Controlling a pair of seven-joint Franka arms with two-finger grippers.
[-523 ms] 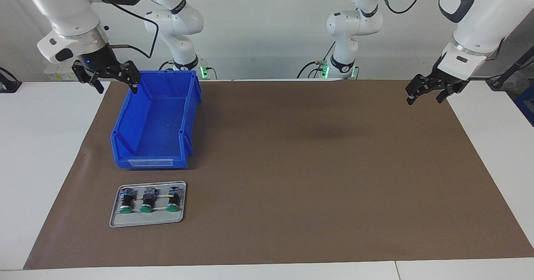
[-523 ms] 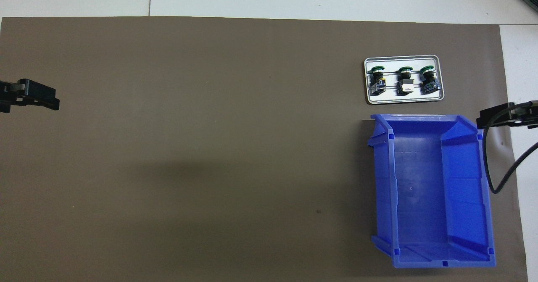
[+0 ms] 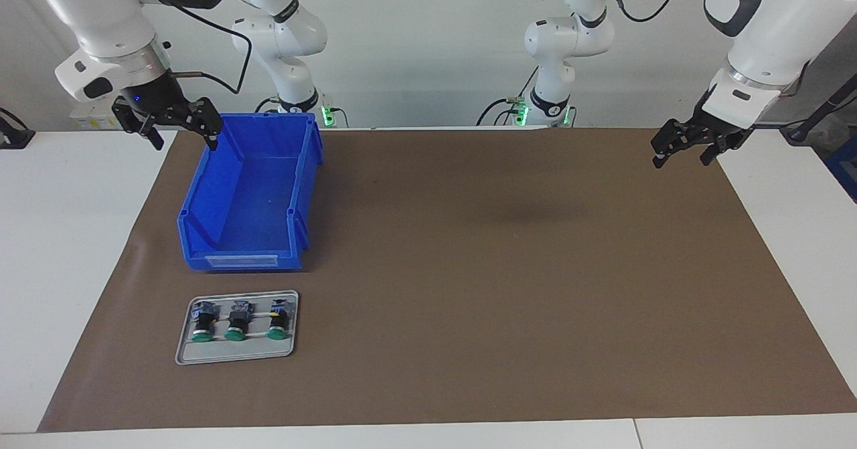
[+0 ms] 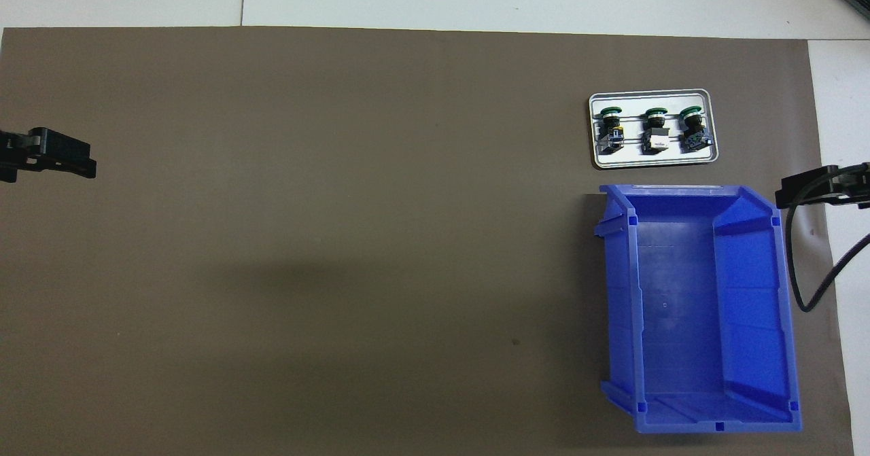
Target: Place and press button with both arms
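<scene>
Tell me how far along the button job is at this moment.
Nothing looks done: all three buttons lie side by side in the grey tray, and the blue bin is empty. Nothing is in hand: the right gripper hangs open over the bin's edge nearest the tray, and the left gripper hangs open over the brown mat at its own end. Picking, placing and pressing all remain.

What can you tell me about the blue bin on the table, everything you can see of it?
The blue bin looks like glossy moulded plastic, open-topped with sloped side walls, a lowered front lip and a pale label strip on that front. It is empty and stands upright on the brown mat toward the right arm's end, its front facing the metal tray of buttons, which lies farther from the robots, with a small gap between. Nothing touches it; the right end effector hangs high above its front end.
</scene>
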